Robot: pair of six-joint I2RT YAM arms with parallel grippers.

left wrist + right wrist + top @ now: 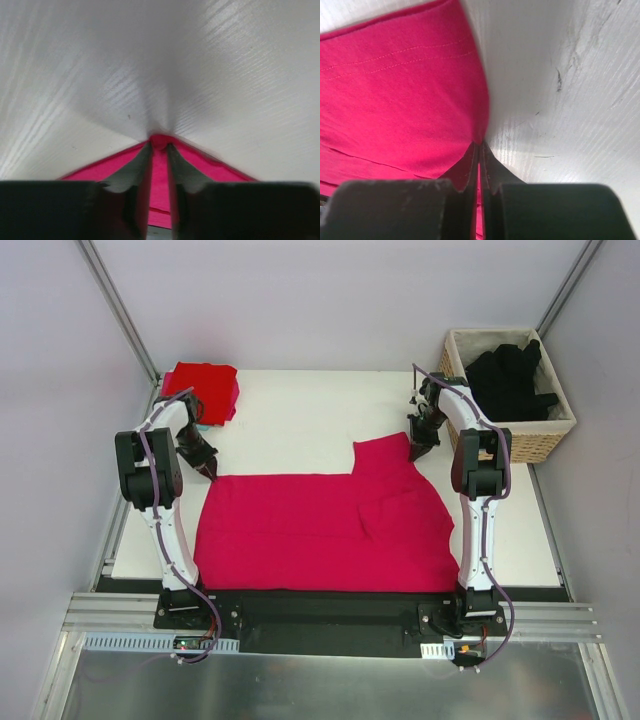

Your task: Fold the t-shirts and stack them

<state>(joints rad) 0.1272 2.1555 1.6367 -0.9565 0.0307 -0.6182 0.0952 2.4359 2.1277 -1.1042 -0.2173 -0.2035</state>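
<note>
A magenta-pink t-shirt lies spread flat across the white table. My left gripper is at its far-left corner. In the left wrist view that corner bunches up between the tips of the left gripper, which pinch it with a narrow gap behind. My right gripper is at the raised far-right corner. There the right gripper is shut tight on the pink cloth's edge. A folded brighter red t-shirt lies at the back left.
A woven wicker basket stands at the back right with several black t-shirts piled inside. Bare white table shows between the red shirt and the basket. Grey walls close in on both sides.
</note>
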